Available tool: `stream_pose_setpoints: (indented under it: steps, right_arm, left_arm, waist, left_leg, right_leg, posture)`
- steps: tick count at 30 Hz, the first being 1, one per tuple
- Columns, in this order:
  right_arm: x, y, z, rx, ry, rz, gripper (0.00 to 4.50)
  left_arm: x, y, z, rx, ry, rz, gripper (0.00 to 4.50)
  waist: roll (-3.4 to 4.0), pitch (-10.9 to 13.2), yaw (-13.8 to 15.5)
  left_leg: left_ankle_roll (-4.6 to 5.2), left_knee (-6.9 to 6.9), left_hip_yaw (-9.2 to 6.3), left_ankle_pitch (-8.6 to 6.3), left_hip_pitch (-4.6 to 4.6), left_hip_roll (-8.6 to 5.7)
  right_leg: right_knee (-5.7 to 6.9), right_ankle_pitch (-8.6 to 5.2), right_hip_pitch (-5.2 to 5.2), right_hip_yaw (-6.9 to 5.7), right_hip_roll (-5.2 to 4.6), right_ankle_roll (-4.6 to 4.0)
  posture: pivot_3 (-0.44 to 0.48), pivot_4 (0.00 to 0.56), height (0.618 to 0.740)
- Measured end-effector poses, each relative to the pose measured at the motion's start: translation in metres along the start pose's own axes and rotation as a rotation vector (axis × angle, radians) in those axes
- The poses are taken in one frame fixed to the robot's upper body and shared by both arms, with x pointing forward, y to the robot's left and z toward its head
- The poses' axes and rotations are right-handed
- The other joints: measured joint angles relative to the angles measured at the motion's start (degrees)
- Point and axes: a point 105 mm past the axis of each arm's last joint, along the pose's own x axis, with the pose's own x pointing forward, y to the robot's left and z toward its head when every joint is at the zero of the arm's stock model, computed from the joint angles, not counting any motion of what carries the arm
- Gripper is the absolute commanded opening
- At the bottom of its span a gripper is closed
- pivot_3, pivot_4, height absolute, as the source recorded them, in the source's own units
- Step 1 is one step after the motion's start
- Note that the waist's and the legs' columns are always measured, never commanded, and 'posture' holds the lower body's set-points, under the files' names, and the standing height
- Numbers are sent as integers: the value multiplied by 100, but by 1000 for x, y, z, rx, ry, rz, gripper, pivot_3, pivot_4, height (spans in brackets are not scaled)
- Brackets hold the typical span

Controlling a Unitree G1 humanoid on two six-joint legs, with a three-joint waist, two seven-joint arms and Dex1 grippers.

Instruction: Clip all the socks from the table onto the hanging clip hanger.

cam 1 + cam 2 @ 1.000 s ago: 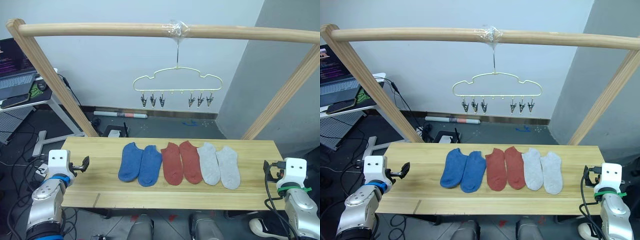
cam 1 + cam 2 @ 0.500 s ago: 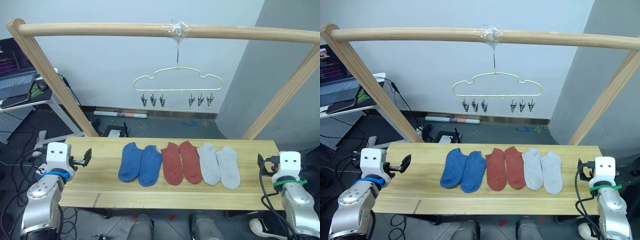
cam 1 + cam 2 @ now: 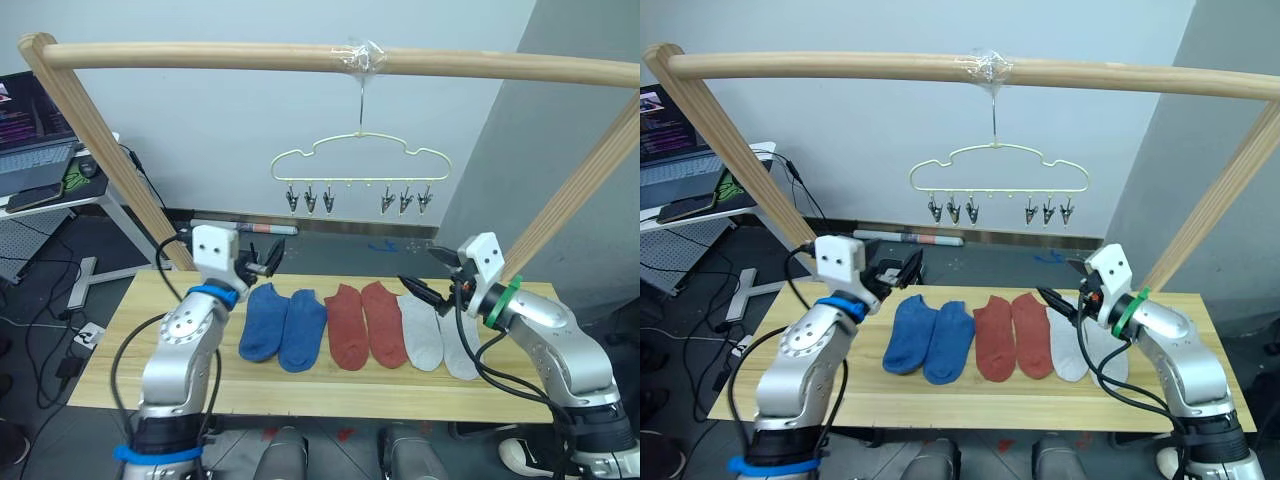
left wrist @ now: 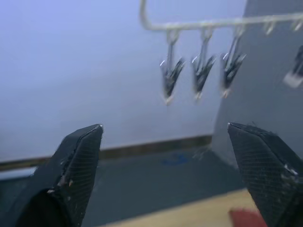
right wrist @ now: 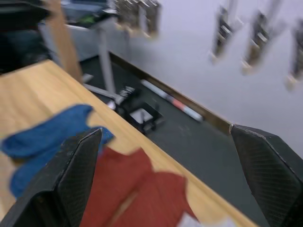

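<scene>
While all six socks (image 3: 355, 325) lie in a row on the table (image 3: 150, 350) and the clip hanger (image 3: 360, 172) hangs bare above, both end effectors, left (image 3: 268, 256) and right (image 3: 425, 276), hover wide open and empty; the next move, I judge, is descending onto one sock.

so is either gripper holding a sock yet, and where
Nothing is held. The left gripper and right gripper are both open above the table; all six socks lie flat.

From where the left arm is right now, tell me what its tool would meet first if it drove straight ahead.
Probably nothing on the table. The left tool, fingers apart, points over the table edge toward the clip hanger's left three clips, which hang above its line. Beyond lies dark floor and wall; depth is unclear.
</scene>
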Motion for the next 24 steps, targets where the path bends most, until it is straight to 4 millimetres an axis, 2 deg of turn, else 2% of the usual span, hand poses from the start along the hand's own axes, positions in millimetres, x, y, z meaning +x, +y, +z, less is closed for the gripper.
stream_pose_setpoints:
  steps: [2,10,20,24]
  right_arm:
    - [4,4,2,10,0,28,4500]
    - [17,15,18,-7,-29,99,4500]
    - [25,14,36,-27,-65,119,4500]
    - [27,14,39,-29,-69,122,4500]
  left_arm:
    - [8,0,-3,-3,2,22,2646]
    - [41,-13,3,-5,-46,47,2646]
    - [64,-11,8,31,-98,89,2646]
    - [70,-11,2,40,-85,87,2646]
  waist:
    - [-4,6,-4]
    - [-12,19,-6]
    - [-10,43,-55]
    - [-12,66,-96]
  left_leg:
    - [0,0,0,0,-3,0]
    - [0,2,-2,0,-10,-2]
    - [0,1,-3,0,-17,-2]
    - [0,1,-3,0,-25,-2]
  right_leg:
    - [0,-1,-1,0,0,3]
    - [-3,0,-2,-1,0,7]
    - [-5,15,-6,-1,0,37]
    - [-4,15,-13,-1,0,40]
  posture:
    - [61,161,740]
    - [30,175,740]
    - [-4,192,740]
    - [-7,196,740]
